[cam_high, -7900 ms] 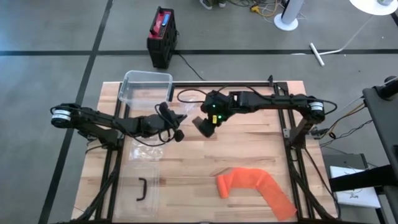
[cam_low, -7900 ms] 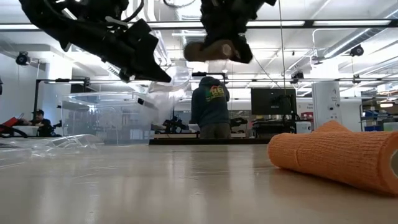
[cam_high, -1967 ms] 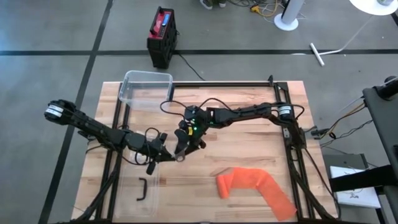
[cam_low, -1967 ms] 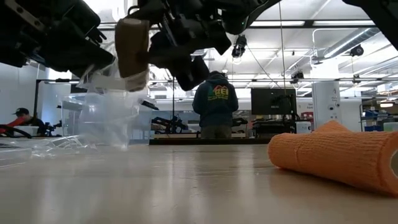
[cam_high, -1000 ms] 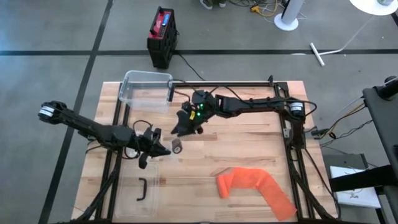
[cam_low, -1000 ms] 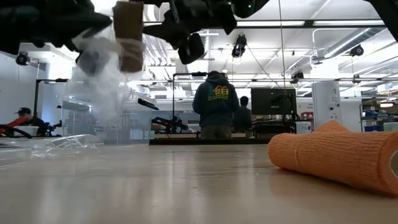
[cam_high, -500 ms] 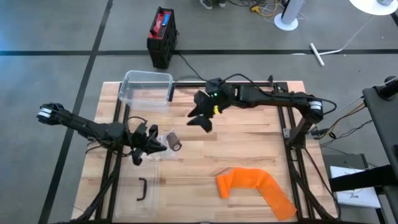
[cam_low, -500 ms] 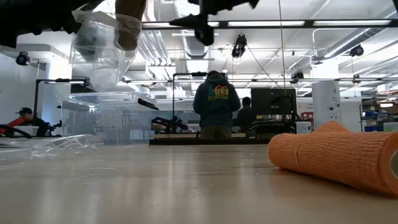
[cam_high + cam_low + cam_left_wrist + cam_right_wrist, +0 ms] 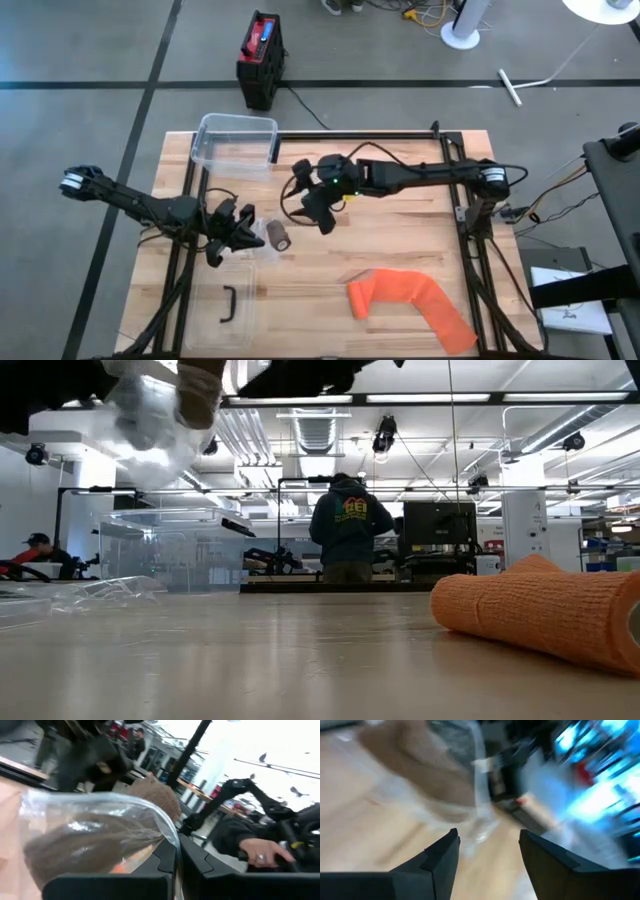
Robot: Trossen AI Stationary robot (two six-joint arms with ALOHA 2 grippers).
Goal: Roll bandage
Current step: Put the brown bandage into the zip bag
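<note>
the left gripper (image 9: 240, 232) hangs over the left-middle of the wooden table (image 9: 400, 250), clenched on a clear plastic bag (image 9: 262, 240), and the brown bandage roll (image 9: 281, 236) sits inside that bag, lifted off the tabletop. in the left wrist view the bag (image 9: 90, 840) is pinched between the dark fingers (image 9: 165, 865), the brown roll (image 9: 155, 797) showing through the film. the right gripper (image 9: 322, 212) hovers just right of the bag, apart from it, its jaws parted and empty in the right wrist view. an orange bandage (image 9: 405, 300) lies unrolled on the near right of the table. a clear bin (image 9: 235, 142) stands at the far left corner. a person (image 9: 347, 540) stands in the room beyond.
</note>
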